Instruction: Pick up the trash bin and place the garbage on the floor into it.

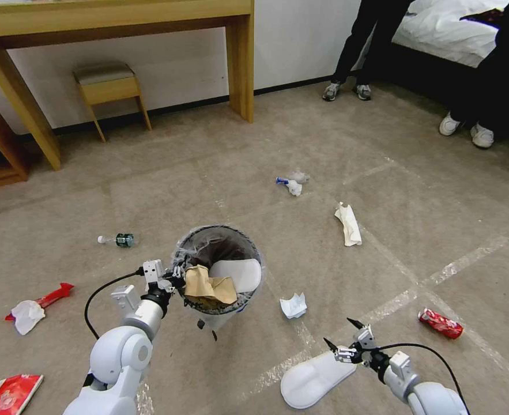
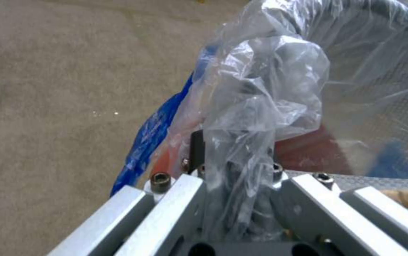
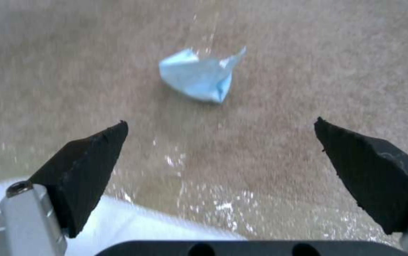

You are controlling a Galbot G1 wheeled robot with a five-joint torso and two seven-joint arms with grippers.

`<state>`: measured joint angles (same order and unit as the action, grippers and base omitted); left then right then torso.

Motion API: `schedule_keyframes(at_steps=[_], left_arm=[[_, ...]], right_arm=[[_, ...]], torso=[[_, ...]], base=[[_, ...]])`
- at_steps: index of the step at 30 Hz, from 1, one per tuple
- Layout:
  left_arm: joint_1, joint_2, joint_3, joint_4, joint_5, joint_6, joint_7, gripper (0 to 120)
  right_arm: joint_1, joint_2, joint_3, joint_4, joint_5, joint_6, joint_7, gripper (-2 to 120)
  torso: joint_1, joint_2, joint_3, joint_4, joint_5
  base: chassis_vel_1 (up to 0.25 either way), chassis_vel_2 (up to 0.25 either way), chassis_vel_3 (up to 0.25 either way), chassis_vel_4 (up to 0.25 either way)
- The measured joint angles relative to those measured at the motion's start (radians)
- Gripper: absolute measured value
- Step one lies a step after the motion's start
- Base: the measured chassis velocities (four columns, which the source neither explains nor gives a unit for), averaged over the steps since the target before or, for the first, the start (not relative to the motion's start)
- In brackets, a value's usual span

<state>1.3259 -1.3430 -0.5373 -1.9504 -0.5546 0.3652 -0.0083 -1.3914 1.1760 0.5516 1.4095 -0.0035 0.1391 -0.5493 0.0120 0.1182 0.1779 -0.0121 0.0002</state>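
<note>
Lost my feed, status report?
Left gripper shut on grey-rimmed trash bin. Right gripper open above white slipper. Nothing blocking.

no readable txt, labels, brands or nos. on anything

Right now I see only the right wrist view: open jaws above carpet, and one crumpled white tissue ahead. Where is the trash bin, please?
Observer: The trash bin is to the robot's left of that tissue. The left gripper is shut on its bag-covered rim.
Operator: Is something already inside it?
Observer: Yes, a crumpled brown paper bag and a white slipper lie in it.
Operator: Is other garbage near my right gripper?
Observer: A crushed red can lies on the floor, to the robot's right of the right gripper.
</note>
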Motion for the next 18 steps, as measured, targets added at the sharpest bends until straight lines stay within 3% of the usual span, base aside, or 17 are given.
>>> schedule_keyframes(at_steps=[8, 18], left_arm=[[0.003, -0.009, 0.003, 0.001, 0.003, 0.000, 0.004, 1], [0.002, -0.017, 0.017, 0.004, 0.006, -0.004, 0.009, 1]], right_arm=[[0.035, -0.128, -0.066, -0.009, -0.049, -0.054, -0.018, 100], [0.101, -0.292, -0.170, -0.012, -0.016, -0.108, -0.026, 100]], torso=[[0.000, 0.000, 0.000, 0.0002, 0.0000], [0.000, 0.000, 0.000, 0.0000, -0.0001]], base=[[0.000, 0.000, 0.000, 0.000], [0.000, 0.000, 0.000, 0.000]])
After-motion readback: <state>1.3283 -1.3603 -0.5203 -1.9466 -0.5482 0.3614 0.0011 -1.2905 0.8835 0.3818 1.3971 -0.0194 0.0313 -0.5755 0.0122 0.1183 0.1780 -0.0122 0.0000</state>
